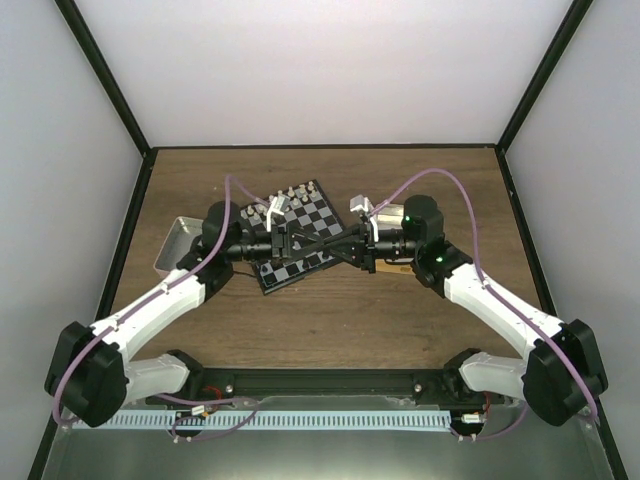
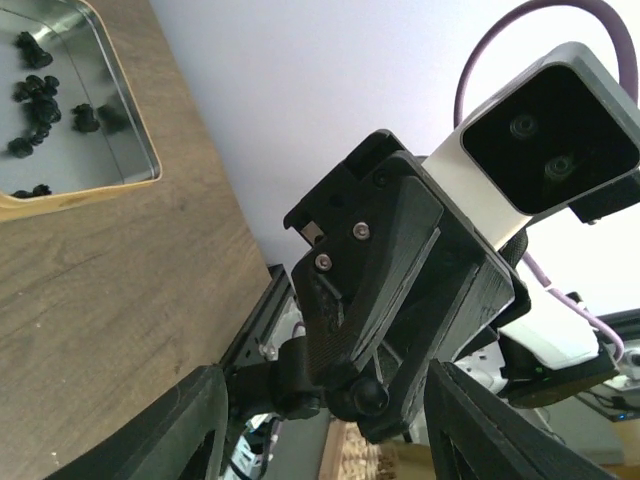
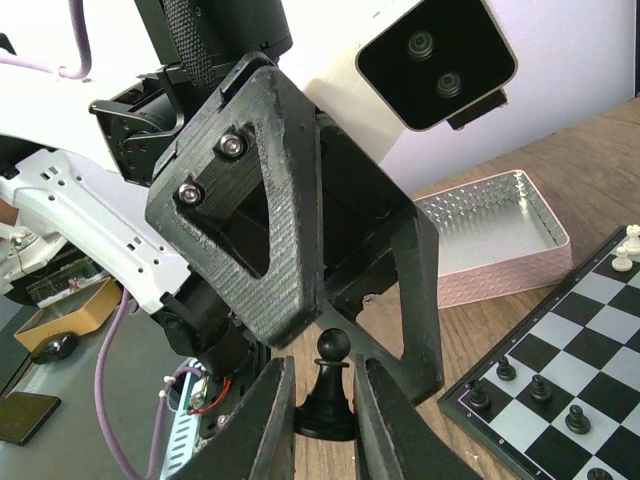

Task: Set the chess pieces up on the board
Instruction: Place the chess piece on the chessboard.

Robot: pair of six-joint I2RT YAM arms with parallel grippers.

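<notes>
Looks like a mid-air handover over the board (image 1: pixel 318 210) at frame centre: right claw (image 3: pixel 326 372) clenched on black pawn (image 3: pixel 330 395), left claw (image 2: pixel 325 380) released wide, so next it likely must close on the pawn.

The small square chessboard (image 3: pixel 600 330) is checked black and white inside a thin black rim. The glossy black plastic pawn (image 3: pixel 333 385) matches the tiny black chess pieces (image 2: pixel 40 103) in the silvery metal tin (image 2: pixel 110 150). The embossed rectangular tin (image 3: pixel 500 275) shows pinkish diamond-patterned walls. The wooden table (image 1: pixel 330 320) is brown and grained
</notes>
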